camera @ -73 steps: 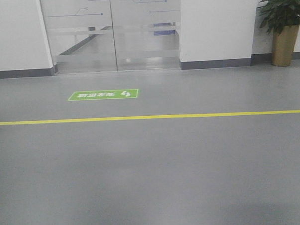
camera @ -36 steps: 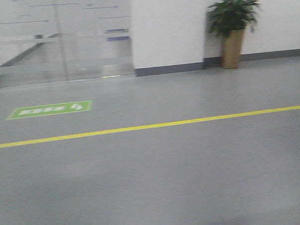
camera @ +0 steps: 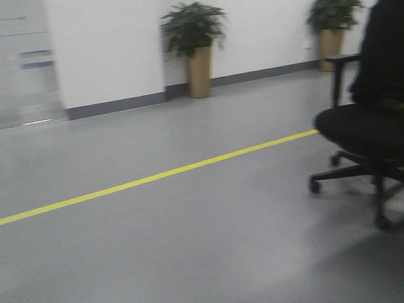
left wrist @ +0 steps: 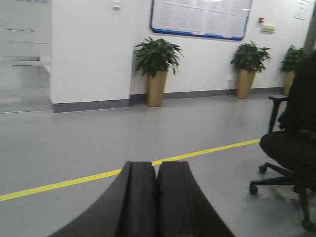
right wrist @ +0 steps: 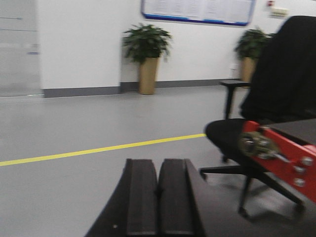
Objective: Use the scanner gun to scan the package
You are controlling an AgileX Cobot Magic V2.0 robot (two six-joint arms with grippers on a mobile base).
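The package and the scanner gun are out of view in every view. My left gripper point(left wrist: 157, 165) fills the bottom of the left wrist view, its two black fingers pressed together with nothing between them. My right gripper point(right wrist: 158, 162) sits the same way at the bottom of the right wrist view, shut and holding nothing. Both point out over bare grey floor.
A yellow floor line point(camera: 156, 175) crosses the grey floor. A black office chair point(camera: 369, 137) stands at the right. Potted plants point(camera: 195, 48) line the white wall. The red frame of a dark-topped table shows at right.
The front view has swung to the right: the glass door and green floor sign slid off to the left, and a second plant and the office chair came into view.
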